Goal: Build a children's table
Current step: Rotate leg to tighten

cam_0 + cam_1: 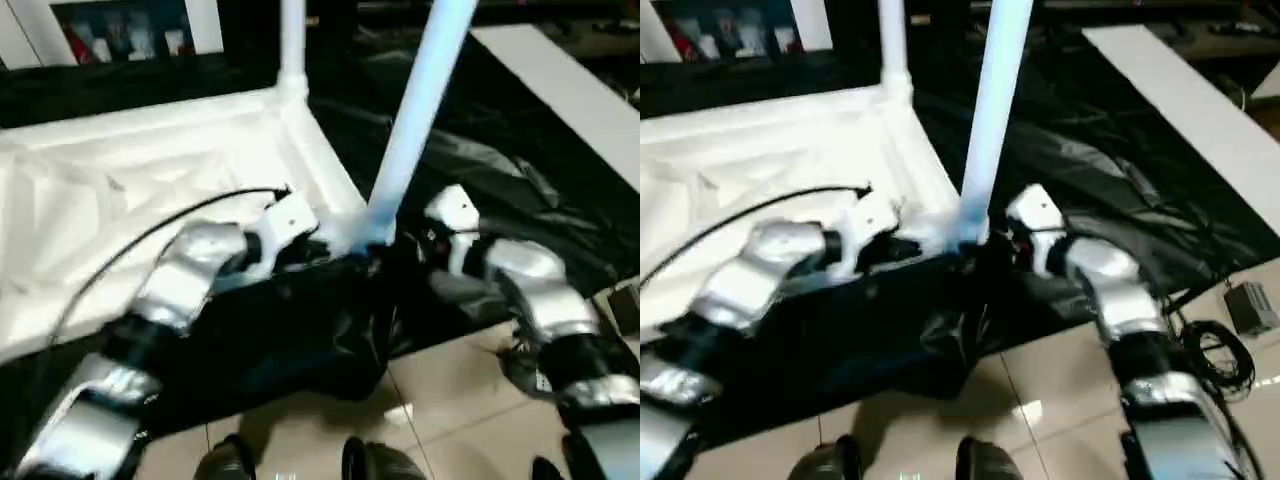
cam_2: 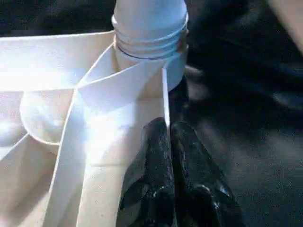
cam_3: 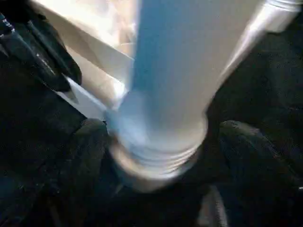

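Behind the left fingers point(image 2: 173, 179), the tabletop point(image 2: 57, 61) rim leaves the leg point(image 2: 149, 28) base in view.

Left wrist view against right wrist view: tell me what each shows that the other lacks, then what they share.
Left wrist view: the left gripper shut, its fingers pinching the thin side wall of the upturned tabletop, with the ribbed underside laid open beside it.

Right wrist view: the right gripper open, one dark finger on each side of the near leg, both standing clear of it.

Shared: that leg's ridged lower end at the tabletop's near corner socket, white ribs beside it, and the black sheet under the work.
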`<state>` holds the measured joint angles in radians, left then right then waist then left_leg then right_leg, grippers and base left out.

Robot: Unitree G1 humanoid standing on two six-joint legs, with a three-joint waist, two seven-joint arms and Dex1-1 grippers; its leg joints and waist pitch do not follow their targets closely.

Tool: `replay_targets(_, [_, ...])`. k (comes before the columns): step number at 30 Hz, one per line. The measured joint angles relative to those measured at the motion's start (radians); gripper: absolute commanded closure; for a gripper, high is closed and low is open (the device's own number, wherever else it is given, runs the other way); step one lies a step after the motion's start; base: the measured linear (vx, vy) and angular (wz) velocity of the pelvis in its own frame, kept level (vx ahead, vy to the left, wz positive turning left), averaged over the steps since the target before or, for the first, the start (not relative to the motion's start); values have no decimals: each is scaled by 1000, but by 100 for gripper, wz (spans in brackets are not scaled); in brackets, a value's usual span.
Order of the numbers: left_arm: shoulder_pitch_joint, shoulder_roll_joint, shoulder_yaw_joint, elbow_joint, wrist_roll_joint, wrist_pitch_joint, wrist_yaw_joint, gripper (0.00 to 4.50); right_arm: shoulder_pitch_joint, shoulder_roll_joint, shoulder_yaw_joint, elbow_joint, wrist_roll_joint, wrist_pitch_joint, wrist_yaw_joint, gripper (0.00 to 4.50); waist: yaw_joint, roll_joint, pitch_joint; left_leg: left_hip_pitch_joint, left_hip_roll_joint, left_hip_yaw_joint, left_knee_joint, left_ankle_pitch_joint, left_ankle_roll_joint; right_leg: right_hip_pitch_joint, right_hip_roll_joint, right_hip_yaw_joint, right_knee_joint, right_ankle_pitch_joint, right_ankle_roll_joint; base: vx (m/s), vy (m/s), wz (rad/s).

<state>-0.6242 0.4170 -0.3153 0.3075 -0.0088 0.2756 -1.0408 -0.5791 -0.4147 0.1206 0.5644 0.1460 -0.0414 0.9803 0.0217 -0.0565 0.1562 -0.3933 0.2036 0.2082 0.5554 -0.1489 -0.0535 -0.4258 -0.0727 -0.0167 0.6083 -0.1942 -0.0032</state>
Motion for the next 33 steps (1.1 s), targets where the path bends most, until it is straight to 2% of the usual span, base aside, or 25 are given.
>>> replay_targets(8, [32, 36, -15, -50, -31, -7, -103, 450, 21, -11, 41, -52, 22, 39, 104, 48, 13, 0, 0, -2, 0, 2, 2, 0, 0, -3, -1, 2, 2, 0, 0, 0, 0, 0])
replay_targets(10, [32, 35, -15, -50, -31, -7, -103, 450, 22, -11, 41, -52, 21, 42, 111, 73, 13, 0, 0, -2, 0, 2, 2, 0, 0, -3, -1, 2, 2, 0, 0, 0, 0, 0])
replay_targets(12, [32, 35, -15, -50, -31, -6, -104, 450, 23, -11, 41, -52, 21, 46, 116, 73, 13, 0, 0, -2, 0, 2, 2, 0, 0, -3, -1, 2, 2, 0, 0, 0, 0, 0])
replay_targets(16, [33, 37, -13, -51, -32, -1, -104, 450, 25, -10, 43, -60, 22, 62, 119, 107, 12, 0, 0, -2, 0, 2, 3, 0, 0, -3, -1, 2, 2, 0, 0, 0, 0, 0])
replay_targets(22, [35, 38, -11, -55, -32, 4, -104, 450, 29, -8, 45, -72, 22, 72, 122, 168, 11, 0, 0, -2, 0, 2, 3, 0, 0, -3, -1, 2, 3, 0, 0, 0, 0, 0])
replay_targets(25, [35, 38, -11, -55, -32, 4, -104, 450, 29, -7, 45, -72, 22, 72, 121, 176, 11, 0, 0, -2, 0, 2, 3, 0, 0, -3, -1, 2, 3, 0, 0, 0, 0, 0])
replay_targets(30, [36, 30, 1, -47, -28, 11, -83, 450, 30, 30, 34, -54, 17, 72, 54, 181, 5, -1, 0, -1, 1, 2, 7, 0, 0, -3, -1, 2, 5, 0, 0, 0, 0, 0])
replay_targets(33, [22, 1, 13, -18, -11, 24, -18, 450, 29, 85, 9, -26, 8, 67, -62, 182, -1, -1, 0, 0, 1, 2, 9, -2, -5, -2, -1, 3, 6, 2, -1, 0, 0, 0])
